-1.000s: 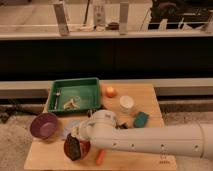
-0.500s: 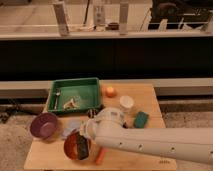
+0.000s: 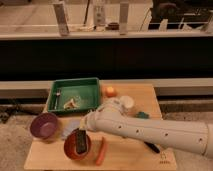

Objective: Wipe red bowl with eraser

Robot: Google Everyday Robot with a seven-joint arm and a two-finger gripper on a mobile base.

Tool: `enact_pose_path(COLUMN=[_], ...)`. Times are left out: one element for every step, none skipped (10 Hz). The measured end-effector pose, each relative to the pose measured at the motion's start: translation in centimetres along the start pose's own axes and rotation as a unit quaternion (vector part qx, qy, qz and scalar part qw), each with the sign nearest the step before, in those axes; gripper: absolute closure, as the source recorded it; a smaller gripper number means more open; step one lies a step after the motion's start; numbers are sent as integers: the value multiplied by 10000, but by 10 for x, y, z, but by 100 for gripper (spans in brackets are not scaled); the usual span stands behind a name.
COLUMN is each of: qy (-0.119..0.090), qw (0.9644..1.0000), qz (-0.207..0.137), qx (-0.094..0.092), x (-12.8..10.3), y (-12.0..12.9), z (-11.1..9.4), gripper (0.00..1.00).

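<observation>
At the near edge of the wooden table [image 3: 125, 159], the red bowl [image 3: 69, 150] is seen standing upright, left of centre. A dark block taken to be the eraser [image 3: 80, 144] is seen inside it, set against the inner wall on the right-hand side. An orange, carrot-like piece [image 3: 101, 151] is laid just beside the bowl on its right, apart from the rim or barely touching it; which of the two cannot be told.

The gripper [image 3: 84, 124] is placed directly over the bowl, at the upper end of the eraser, and is reached there by the white arm [image 3: 145, 131] from the right side of the view. The gripper is shut, but whether the eraser is actually clamped in it cannot be told, since the dark shapes are merged together.

The wiping step itself is judged to be in hand, with the eraser brought inside the bowl. For the next move, a sweep along the inner surface is called for, with light downward pressure so that the bowl is not pushed towards the table edge or tipped.

A black stick [image 3: 152, 147] is partly hidden under the arm. Further back, a purple bowl [image 3: 44, 125] is set to the left, with a pale blue object [image 3: 70, 129] between it and the red one. A teal block [image 3: 143, 115] and a white cup [image 3: 128, 102] are found behind the arm. Beyond them, a green tray [image 3: 75, 82] with small items in it and an orange ball [image 3: 110, 91] are placed near the far edge.
</observation>
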Motion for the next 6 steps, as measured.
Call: enact_pose_path(qy=[6, -4, 1, -2, -2, -1], qw=[10000, 10000, 10000, 10000, 10000, 10000], qz=[5, -4, -6, -8, -8, -6], qx=[-3, 3, 0, 2, 2, 2], x=[0, 0, 0, 0, 0, 0], y=[1, -1, 0, -1, 0, 0], z=[0, 0, 0, 0, 0, 0], gripper=[100, 100, 100, 100, 100, 100])
